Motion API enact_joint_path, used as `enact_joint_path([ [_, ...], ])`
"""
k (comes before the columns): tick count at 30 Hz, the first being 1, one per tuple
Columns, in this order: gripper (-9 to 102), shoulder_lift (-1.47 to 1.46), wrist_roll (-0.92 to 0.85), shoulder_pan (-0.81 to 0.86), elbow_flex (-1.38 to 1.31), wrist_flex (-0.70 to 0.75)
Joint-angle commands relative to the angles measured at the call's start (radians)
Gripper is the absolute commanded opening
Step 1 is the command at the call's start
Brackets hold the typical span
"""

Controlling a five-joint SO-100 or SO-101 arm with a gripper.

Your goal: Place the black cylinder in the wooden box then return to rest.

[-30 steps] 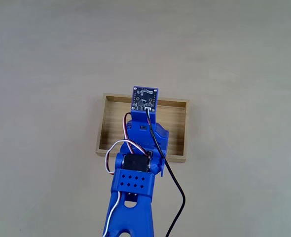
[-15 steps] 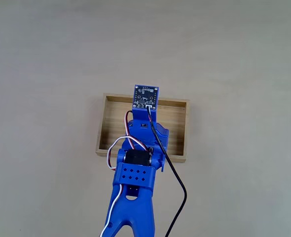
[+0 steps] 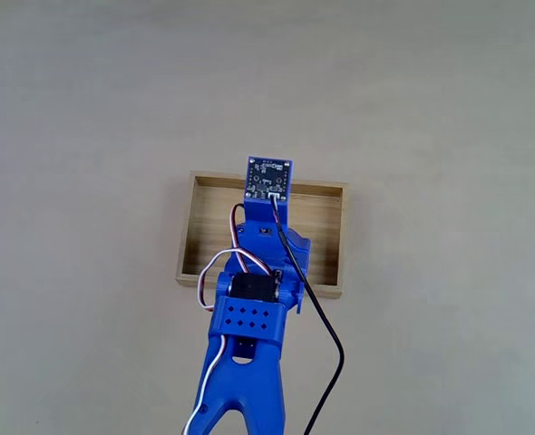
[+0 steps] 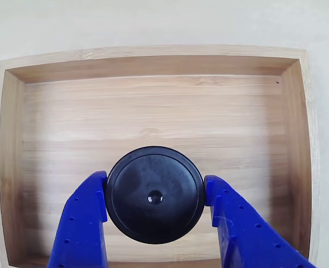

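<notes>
In the other view the black cylinder [image 4: 154, 194], round with a small dimple at its centre, sits between the two blue fingers [image 4: 85, 220] of my gripper [image 4: 156, 180]. The fingers press on its left and right sides. It hangs over the near middle of the wooden box [image 4: 153, 100], a shallow light-wood tray with a striped floor; whether the cylinder touches the floor cannot be told. In the fixed view my blue arm [image 3: 260, 272] reaches up from the bottom edge over the wooden box [image 3: 326, 231], and its wrist board hides the gripper and the cylinder.
The box lies on a plain beige tabletop [image 3: 431, 109] with open surface on all sides. A black cable [image 3: 326, 335] trails from the wrist down to the bottom edge of the fixed view.
The arm's elbow section has slid a little toward the top of the fixed view while the wrist stayed over the box; almost nothing moved in the last half second.
</notes>
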Motion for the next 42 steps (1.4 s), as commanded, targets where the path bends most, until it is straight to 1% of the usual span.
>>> enact_joint_path([
  [1, 28, -0.02, -0.006, -0.008, -0.112, -0.035],
  [8, 32, -0.031, -0.006, 0.0, -0.114, -0.035],
  [14, 32, -0.098, 0.009, 0.017, -0.114, -0.029],
  [18, 32, -0.164, 0.04, 0.028, -0.112, 0.017],
  [22, 31, -0.25, 0.066, 0.037, -0.103, 0.094],
  [27, 30, -0.428, 0.087, 0.052, 0.006, 0.158],
  [31, 28, -0.634, 0.075, 0.057, 0.183, 0.156],
  [33, 24, -0.741, 0.052, 0.054, 0.272, 0.152],
  [36, 23, -0.896, 0.026, 0.052, 0.391, 0.152],
  [37, 20, -0.948, 0.011, 0.052, 0.428, 0.153],
  [39, 17, -1.048, -0.011, 0.052, 0.5, 0.16],
  [41, 9, -1.146, -0.031, 0.052, 0.569, 0.167],
  [42, 7, -1.192, -0.035, 0.052, 0.606, 0.173],
])
